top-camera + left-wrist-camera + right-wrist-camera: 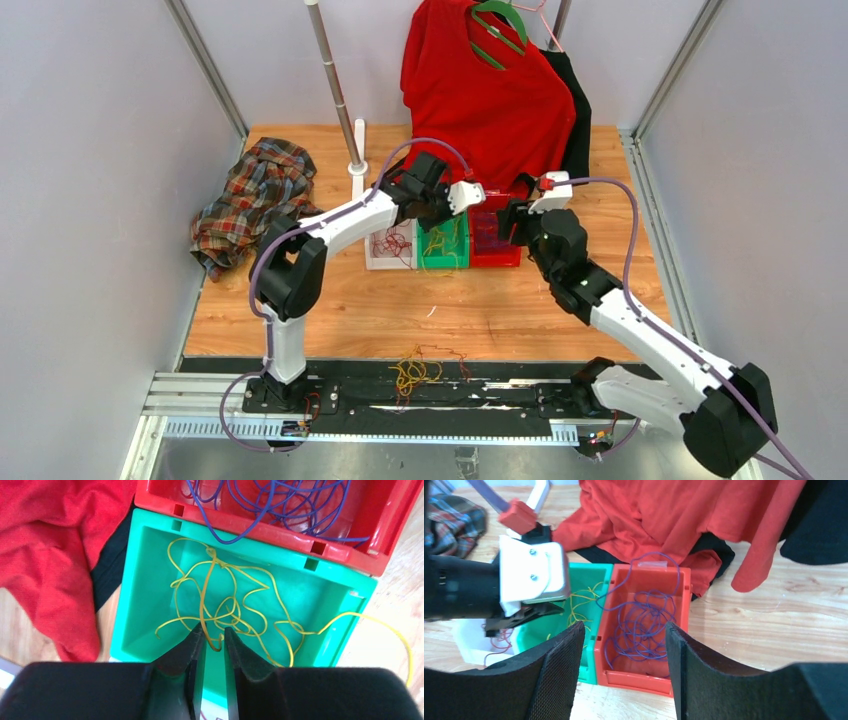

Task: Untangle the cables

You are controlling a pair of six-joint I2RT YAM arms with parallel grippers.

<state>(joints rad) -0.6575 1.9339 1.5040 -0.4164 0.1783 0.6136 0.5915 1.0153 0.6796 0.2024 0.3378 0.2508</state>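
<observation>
Mid-surface, btwn the two arms, 3 open bins sit side by side in a row, touching: white bin [469, 650] on the L, green bin [145, 595] in the middle, red bin [634, 682] on the R.

White bin: a few dark red wires [499, 640], partly hidden by the L arm. Green bin: yellow wires [231, 602] in a loose tangle on its floor; one strand runs over the rim and out onto the wooden surface [400, 300]. Red bin: purple wires [639, 625] coiled in loops, one loop arching up over the back rim.

L end effector [214, 632] hangs just over the green bin, jaws parted only a crack; a yellow loop sits btwn the tips, thinner than the gap, so not pinched. R end effector [624, 626] is above the red bin w/ jaws spread wide, nothing btwn them.

Unsorted cable clump [415, 370], yellow/orange w/ dark red strands, lies at the near edge on the black strip btwn the arm bases, well apart from the bins.

Behind the bins a red garment [490, 90] hangs down, hem touching the surface beside the red bin. Plaid shirt [255, 200] is heaped at far L.
</observation>
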